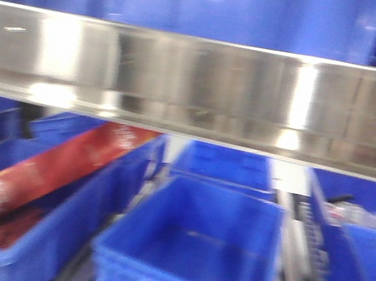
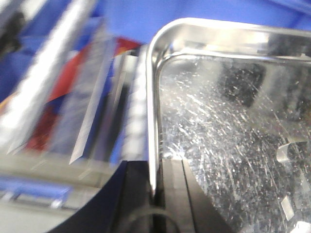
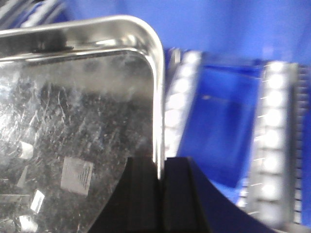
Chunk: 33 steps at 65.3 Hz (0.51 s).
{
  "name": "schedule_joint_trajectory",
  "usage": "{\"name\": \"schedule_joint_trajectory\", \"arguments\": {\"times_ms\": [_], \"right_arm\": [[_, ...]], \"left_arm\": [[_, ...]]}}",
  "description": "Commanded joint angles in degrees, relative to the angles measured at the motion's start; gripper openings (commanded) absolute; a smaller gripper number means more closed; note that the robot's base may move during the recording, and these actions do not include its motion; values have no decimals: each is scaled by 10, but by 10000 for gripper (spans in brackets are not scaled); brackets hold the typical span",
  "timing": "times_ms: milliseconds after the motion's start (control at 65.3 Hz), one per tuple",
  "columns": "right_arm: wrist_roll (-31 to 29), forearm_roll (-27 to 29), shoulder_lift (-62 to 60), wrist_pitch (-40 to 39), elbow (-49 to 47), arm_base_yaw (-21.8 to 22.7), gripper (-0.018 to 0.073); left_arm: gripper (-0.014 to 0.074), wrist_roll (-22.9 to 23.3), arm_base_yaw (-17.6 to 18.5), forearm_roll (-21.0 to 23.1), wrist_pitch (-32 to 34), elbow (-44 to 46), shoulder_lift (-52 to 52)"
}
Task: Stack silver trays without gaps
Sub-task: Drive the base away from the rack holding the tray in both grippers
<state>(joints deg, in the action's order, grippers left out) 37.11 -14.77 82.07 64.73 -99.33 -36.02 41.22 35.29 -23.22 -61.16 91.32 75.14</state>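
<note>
Left gripper (image 2: pixel 156 187) and right gripper (image 3: pixel 161 177) clamp opposite rims of silver tray (image 2: pixel 228 136)

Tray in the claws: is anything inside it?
Only a scratched, shiny bottom shows inside the tray, with pale patches that may be reflections. The left claw and right claw cover a bit of rim, and the tray's middle lies outside both wrist views.

Silver tray (image 2: pixel 233 145): one counted, a corner seen in each wrist view. Grippers: two, left gripper (image 2: pixel 158 189) and right gripper (image 3: pixel 160 174). Blue bins (image 1: pixel 179 274): at least five counted; exact total lost to blur. Red package (image 1: pixel 44 173): one. Long steel band (image 1: pixel 198 84): one.
</note>
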Motion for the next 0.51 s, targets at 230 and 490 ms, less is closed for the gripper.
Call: {"name": "schedule_joint_trajectory", "arguments": {"times_ms": [230,490], "right_arm": [[-6,-21,-5,-18,-5,2,-77],[-6,-21,-5,-23,-5,2,-77]], "left_arm": [[-15,-2,-1,-20,5,7,-8],[-15,-2,-1,-20,5,7,-8]]}}
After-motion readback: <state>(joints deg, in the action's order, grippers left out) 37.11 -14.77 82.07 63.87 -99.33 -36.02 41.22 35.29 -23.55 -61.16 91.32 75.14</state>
